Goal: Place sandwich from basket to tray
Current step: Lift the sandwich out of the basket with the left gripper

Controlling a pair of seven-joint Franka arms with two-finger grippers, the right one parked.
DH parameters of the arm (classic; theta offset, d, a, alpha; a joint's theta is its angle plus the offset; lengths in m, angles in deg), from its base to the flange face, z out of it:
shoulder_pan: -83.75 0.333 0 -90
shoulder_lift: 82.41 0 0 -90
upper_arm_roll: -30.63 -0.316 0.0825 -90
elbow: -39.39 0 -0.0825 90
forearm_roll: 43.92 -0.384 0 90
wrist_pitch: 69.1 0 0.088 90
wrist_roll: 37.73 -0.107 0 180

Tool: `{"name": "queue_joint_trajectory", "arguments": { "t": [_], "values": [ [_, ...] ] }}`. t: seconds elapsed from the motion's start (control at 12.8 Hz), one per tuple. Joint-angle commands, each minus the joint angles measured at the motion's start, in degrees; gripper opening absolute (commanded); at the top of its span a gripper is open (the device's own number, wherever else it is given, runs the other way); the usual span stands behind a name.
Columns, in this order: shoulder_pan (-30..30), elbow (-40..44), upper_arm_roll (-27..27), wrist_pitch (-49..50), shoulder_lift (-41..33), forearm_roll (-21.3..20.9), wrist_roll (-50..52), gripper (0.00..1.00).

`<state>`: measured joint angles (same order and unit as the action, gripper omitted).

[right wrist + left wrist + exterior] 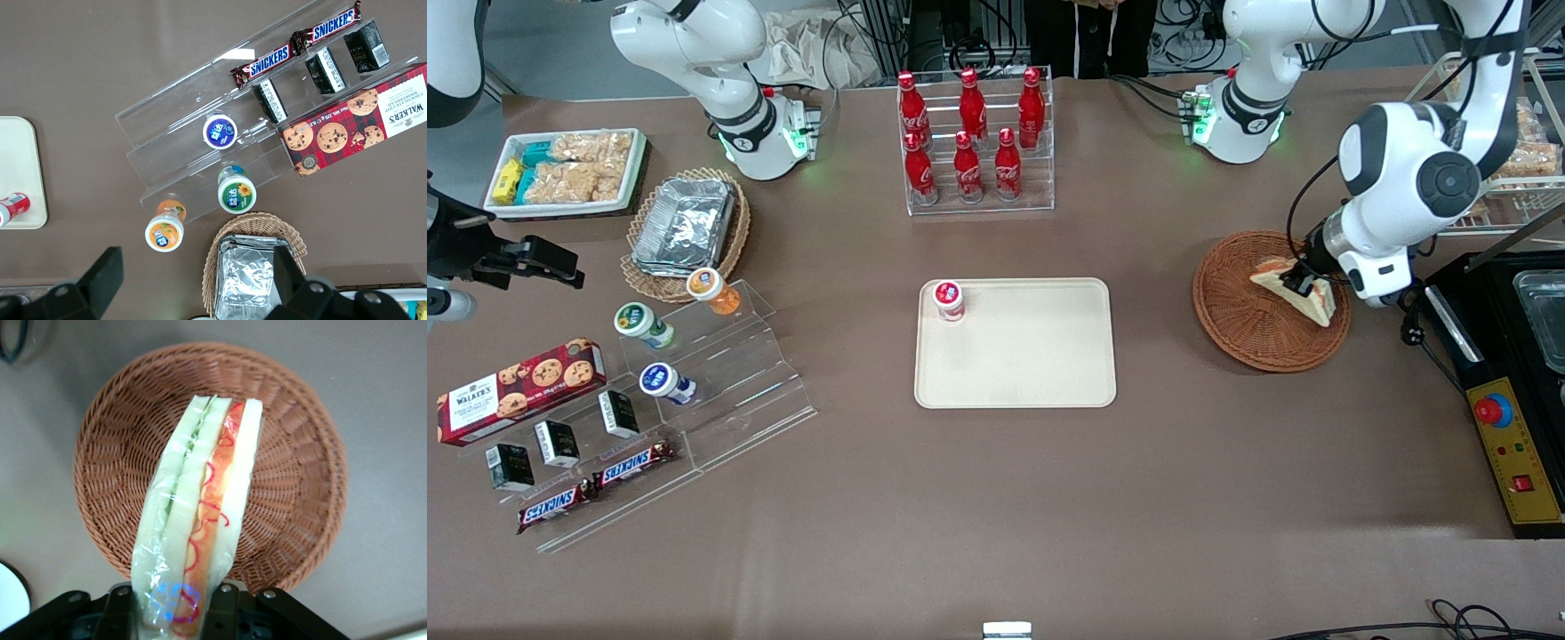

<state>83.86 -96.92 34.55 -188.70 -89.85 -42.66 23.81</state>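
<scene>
On my front camera, starting at the parked arm's end of the table, I see a clear acrylic step stand (720, 373) with yogurt cups and Snickers bars, and a Walker's cookie box (520, 389) beside it. Mid-table lies the tray (1040, 373), with one red-capped cup (948, 300) standing in its corner. Farther from the camera is a rack of red cola bottles (971, 133). Toward the working arm's end sits the basket (1240, 311). My gripper (1296, 284) is over it, fingers (223, 613) clamped on the wrapped sandwich (1303, 293). From the wrist camera, the sandwich (200, 520) hangs above the basket's weave (293, 453), lifted clear of it.
</scene>
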Motion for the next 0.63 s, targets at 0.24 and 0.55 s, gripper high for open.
{"name": "queue_joint_trajectory", "arguments": {
  "t": [0.24,0.55],
  "values": [
    [-0.4,10.8,5.5,10.3,-0.6,-0.2,-12.6,0.32],
    [-0.4,10.9,12.5,9.3,0.1,3.6,-19.5,0.32]
  ]
}}
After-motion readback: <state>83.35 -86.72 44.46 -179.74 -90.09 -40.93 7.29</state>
